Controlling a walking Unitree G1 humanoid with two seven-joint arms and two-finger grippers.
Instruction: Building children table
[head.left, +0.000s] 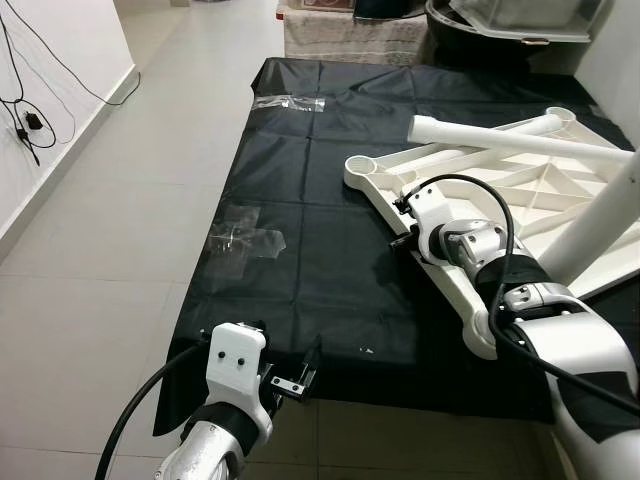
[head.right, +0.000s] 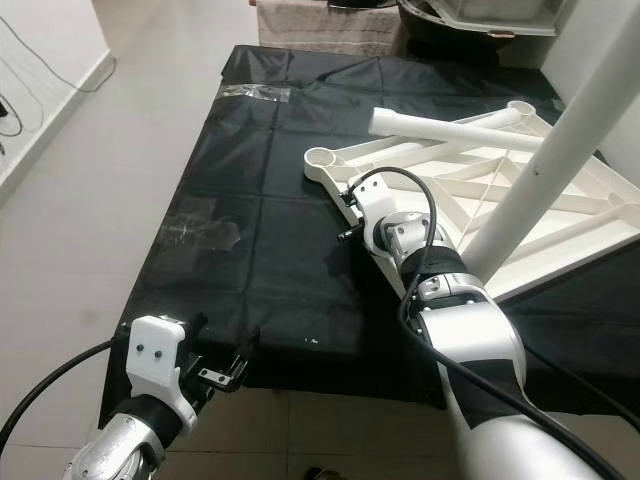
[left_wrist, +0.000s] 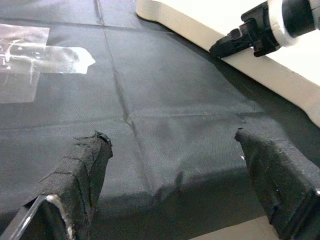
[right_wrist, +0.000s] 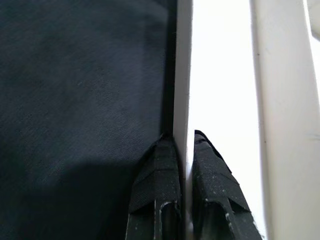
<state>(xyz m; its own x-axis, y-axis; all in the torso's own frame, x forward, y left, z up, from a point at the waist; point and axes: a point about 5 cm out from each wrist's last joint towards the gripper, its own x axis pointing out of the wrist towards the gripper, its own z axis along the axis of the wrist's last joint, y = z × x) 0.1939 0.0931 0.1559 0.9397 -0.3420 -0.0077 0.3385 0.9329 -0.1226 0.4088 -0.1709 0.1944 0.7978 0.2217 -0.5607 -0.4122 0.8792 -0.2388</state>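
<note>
Nearest, the left claw (head.left: 291, 373) hovers with fingers spread wide over the near edge of the black sheet (head.left: 300, 250) on a raised table top, holding nothing. Beyond it, the right claw (head.left: 404, 225) is pinched shut on the side rim of the white children's table (head.left: 520, 190), which lies upside down on the sheet. To do this well, I judge the grip should stay square on the thin rim. One white leg (head.left: 520, 140) lies across the frame; another tube (head.right: 560, 150) rises close to the right arm, crowding it. Clear tape patches (head.left: 245, 243) lie aside.
</note>
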